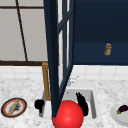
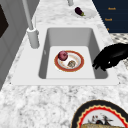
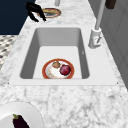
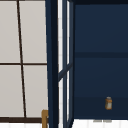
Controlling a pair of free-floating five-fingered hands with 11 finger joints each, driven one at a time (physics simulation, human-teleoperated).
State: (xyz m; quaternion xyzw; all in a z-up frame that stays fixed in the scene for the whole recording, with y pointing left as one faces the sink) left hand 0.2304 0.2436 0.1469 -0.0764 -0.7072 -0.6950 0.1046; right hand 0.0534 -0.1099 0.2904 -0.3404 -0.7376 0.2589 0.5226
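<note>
i had four views, and each gave me something different. in the front view an open dark-blue cabinet door point(image 1: 56, 55) cut down the middle, and a big red ball point(image 1: 67, 114) sat low in front of the sink point(image 1: 92, 100), hiding the basin floor. the left hand point(image 1: 39, 104) showed as a small black shape at the sink's left edge, and the right hand point(image 1: 82, 103) hung over the basin with its fingers pointing forward, loosely apart and holding nothing.

the side views gave me what the ball hid: a round plate with a red rim point(image 2: 68, 61) lay on the sink floor, with a dark red apple point(image 2: 63, 55) and a smaller brownish lump point(image 2: 71, 63) on it. in the left side view a black hand point(image 2: 111, 57) hovered over the sink wall at the right of the picture, its fingers point(image 2: 98, 65) drooping and relaxed; the plate lay beside them, apart, with the apple on its far side from the fingers. i couldn't tell from that view alone which hand it was.

the bench was speckled grey marble, the sink smooth pale grey. a patterned plate point(image 1: 14, 107) lay at front-left, and a white plate with a glossy eggplant point(image 1: 122, 109) at right. the upper view showed a small amber jar point(image 4: 108, 103) on the cabinet shelf.
</note>
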